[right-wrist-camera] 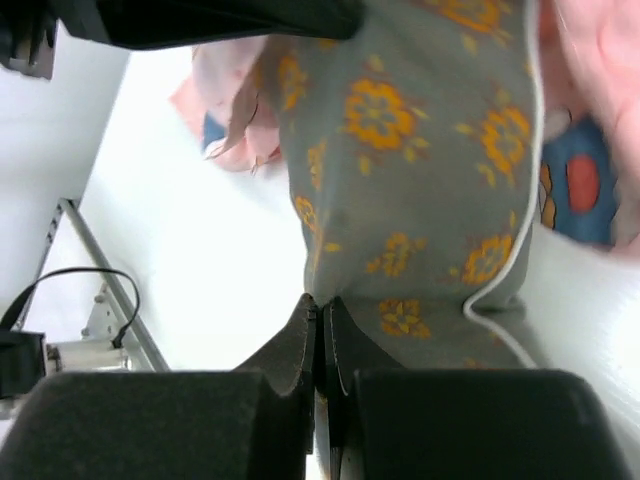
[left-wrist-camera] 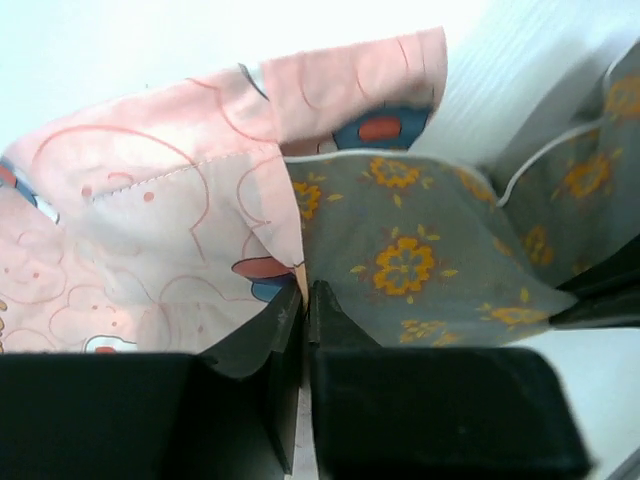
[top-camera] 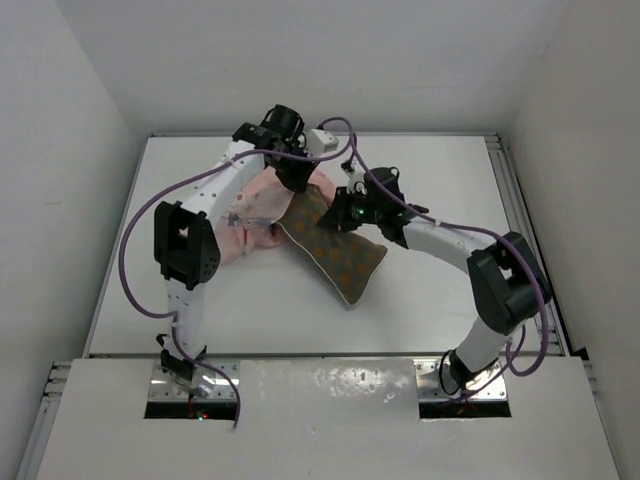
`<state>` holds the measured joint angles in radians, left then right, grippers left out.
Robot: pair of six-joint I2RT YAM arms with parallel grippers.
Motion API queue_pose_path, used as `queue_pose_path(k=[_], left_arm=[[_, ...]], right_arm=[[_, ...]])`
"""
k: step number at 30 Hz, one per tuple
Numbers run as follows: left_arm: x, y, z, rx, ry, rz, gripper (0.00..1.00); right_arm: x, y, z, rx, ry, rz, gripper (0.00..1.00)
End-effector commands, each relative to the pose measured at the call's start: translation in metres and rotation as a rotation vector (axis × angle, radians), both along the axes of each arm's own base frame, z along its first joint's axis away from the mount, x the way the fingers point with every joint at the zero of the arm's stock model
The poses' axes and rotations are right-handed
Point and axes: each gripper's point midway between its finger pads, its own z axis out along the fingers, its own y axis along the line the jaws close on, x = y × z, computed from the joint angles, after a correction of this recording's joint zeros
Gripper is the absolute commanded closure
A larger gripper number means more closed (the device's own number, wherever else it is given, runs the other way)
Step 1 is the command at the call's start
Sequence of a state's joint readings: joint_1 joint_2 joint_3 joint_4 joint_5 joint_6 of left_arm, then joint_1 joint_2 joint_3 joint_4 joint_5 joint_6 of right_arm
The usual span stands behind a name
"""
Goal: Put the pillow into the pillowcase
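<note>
At frame centre, top view: a brown-grey flat rectangular fabric pillow (top-camera: pixel 340 255) with orange dots and pale piping is held up off the white table (top-camera: pixel 450 165) at its upper end. Its long axis runs from upper left to lower right. Its upper-left end meets the thin pink printed cloth pillowcase (top-camera: pixel 250 215), which lies to its left.
Top view, arms: the left gripper (top-camera: pixel 296 182) and right gripper (top-camera: pixel 345 208) both sit at that upper-left end, near each other; the left is nearer the pillowcase.
Left wrist view, lower centre: the left gripper (left-wrist-camera: pixel 305 300) is closed, seemingly pinching the pillowcase (left-wrist-camera: pixel 150 220) hem where it overlaps the pillow (left-wrist-camera: pixel 420 260), which spreads to the right.
Right wrist view, lower centre: the right gripper (right-wrist-camera: pixel 320 310) is clamped on the pillow (right-wrist-camera: pixel 400 150) edge; the pillowcase (right-wrist-camera: pixel 590 90) shows at the right edge.
Coming move, judged: the pillow has to go along its long axis, toward the upper left of the top view, into the pillowcase.
Count: one pillow, one pillowcase, two grippers.
</note>
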<state>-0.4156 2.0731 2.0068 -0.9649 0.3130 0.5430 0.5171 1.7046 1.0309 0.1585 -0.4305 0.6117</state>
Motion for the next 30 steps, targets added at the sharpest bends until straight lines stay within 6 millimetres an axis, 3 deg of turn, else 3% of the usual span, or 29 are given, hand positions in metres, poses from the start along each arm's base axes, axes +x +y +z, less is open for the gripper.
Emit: queue_pose_path(k=[1,4,5,7,12,15,16,17,19,21,22,26,30], left_arm=[[-0.020,-0.047,0.085,-0.197,-0.130,-0.159,0.91],[-0.038,-0.065,0.098,-0.241,-0.140,-0.247,0.91],[-0.043,-0.069,0.101,-0.261,-0.140,-0.272,0.96],[-0.046,-0.072,0.103,-0.277,-0.136,-0.286,0.97],[-0.044,-0.058,0.080,-0.195,-0.125,-0.255,1.00],[-0.028,-0.038,0.049,-0.084,-0.135,-0.152,1.00],[-0.016,-0.024,0.035,-0.015,-0.158,-0.083,0.95],[-0.011,-0.017,0.028,0.009,-0.156,-0.043,0.89],[-0.005,-0.002,0.009,0.075,-0.134,0.006,0.82],[-0.006,0.003,-0.006,0.100,-0.100,0.022,0.70],[-0.009,0.005,-0.017,0.112,-0.077,0.021,0.66],[-0.013,0.008,-0.041,0.137,-0.046,0.040,0.58],[0.007,0.020,-0.050,0.191,-0.119,0.138,0.58]], right_arm=[[0.004,0.016,0.068,0.133,-0.223,0.056,1.00],[0.011,0.017,0.090,0.173,-0.281,0.032,1.00],[0.014,0.017,0.097,0.186,-0.296,0.021,1.00],[0.017,0.014,0.099,0.194,-0.301,0.013,1.00],[0.018,-0.005,0.074,0.185,-0.227,-0.069,1.00],[0.013,-0.016,0.040,0.117,-0.141,-0.086,0.99],[0.011,-0.018,0.033,0.089,-0.132,-0.079,0.92],[0.009,-0.021,0.026,0.067,-0.111,-0.077,0.62],[0.001,-0.029,0.009,0.028,-0.062,-0.077,0.37],[0.000,-0.037,0.003,0.004,-0.055,-0.116,0.09],[-0.001,-0.043,-0.003,-0.013,-0.054,-0.132,0.03],[0.016,-0.052,-0.012,-0.073,-0.075,-0.201,0.01],[0.041,-0.045,-0.029,-0.110,-0.029,-0.241,0.01]])
